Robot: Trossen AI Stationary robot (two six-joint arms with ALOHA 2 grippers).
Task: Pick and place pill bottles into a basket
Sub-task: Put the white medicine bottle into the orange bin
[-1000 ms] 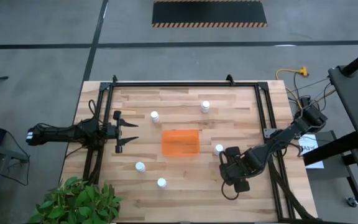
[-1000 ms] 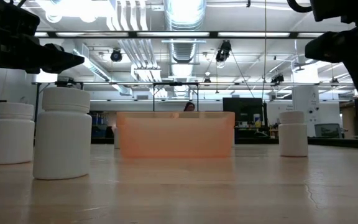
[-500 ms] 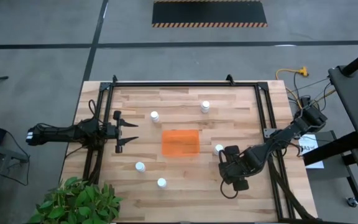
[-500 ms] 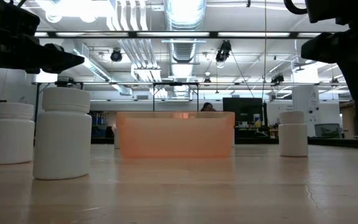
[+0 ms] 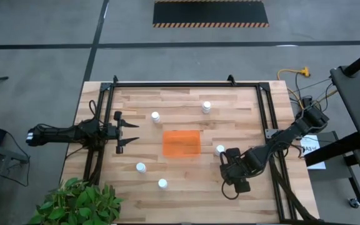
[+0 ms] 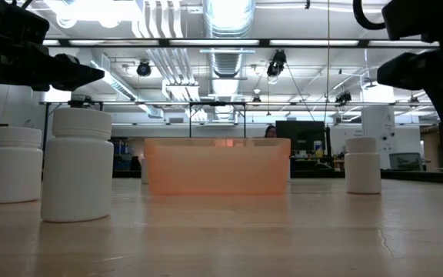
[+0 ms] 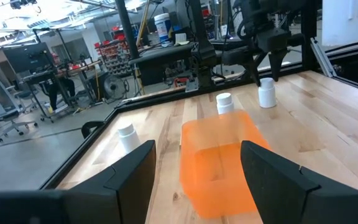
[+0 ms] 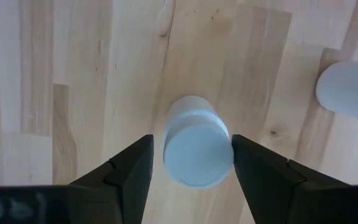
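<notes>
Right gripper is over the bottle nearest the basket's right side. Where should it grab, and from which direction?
Grip that pill bottle across its round body just below the cap, coming straight down from above. It stands upright on the table, and the right gripper already has an open finger on each side of it. The neighbouring bottle stands apart, outside the fingers.

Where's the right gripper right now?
In the high view the right gripper hangs at the table's right side, just right of the orange basket, fingers open around a standing pill bottle.
</notes>
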